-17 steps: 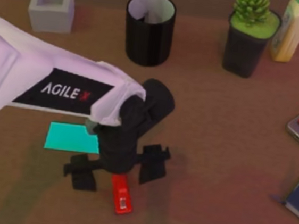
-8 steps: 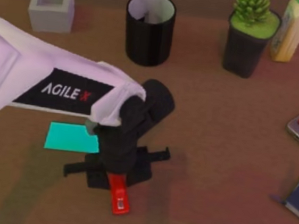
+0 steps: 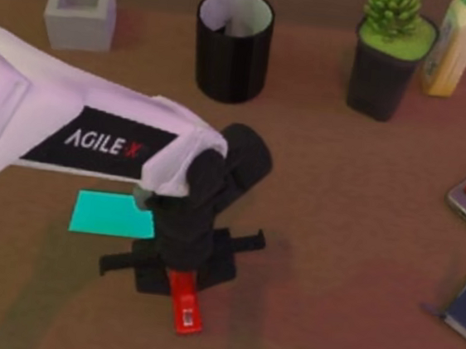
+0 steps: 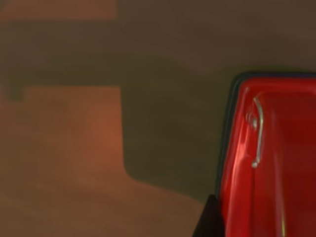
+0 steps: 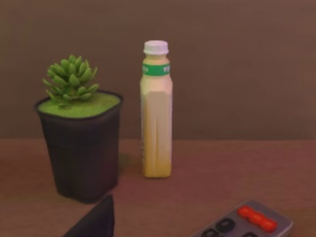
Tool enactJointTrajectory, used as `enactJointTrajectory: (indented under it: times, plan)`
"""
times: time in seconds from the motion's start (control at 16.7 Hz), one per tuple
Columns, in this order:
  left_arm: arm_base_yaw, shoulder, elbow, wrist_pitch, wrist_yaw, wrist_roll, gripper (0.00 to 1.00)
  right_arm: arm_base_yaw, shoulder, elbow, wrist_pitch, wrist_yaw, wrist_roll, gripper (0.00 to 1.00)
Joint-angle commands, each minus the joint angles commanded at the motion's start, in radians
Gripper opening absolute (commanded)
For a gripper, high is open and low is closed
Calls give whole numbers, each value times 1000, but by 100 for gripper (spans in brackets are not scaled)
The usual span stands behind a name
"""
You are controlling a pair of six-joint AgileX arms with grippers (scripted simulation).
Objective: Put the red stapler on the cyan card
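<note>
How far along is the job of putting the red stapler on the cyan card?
Done: the left end effector is shut on the narrow bright red stapler. In hand: the grasp, stapler low by the table. Left: carrying it onto the flat turquoise-cyan card, which lies bare.

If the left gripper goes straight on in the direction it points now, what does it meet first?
It points down at the table. The left gripper is shut on the red stapler, so the stapler would likely press on the bare table first; nothing else shows beneath it.
</note>
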Motion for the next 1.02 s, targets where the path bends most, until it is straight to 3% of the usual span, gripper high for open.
enactJointTrajectory:
  times: [0.24, 0.66, 1.02]
  plan:
    - [2, -15, 30, -41, 0, -4, 0, 0, 0, 0, 0, 0, 0, 100]
    - [15, -140, 194, -343, -1, -7, 0, 0, 0, 0, 0, 0, 0, 100]
    - [12, -155, 210, -366, -1, -6, 0, 0, 0, 0, 0, 0, 0, 100]
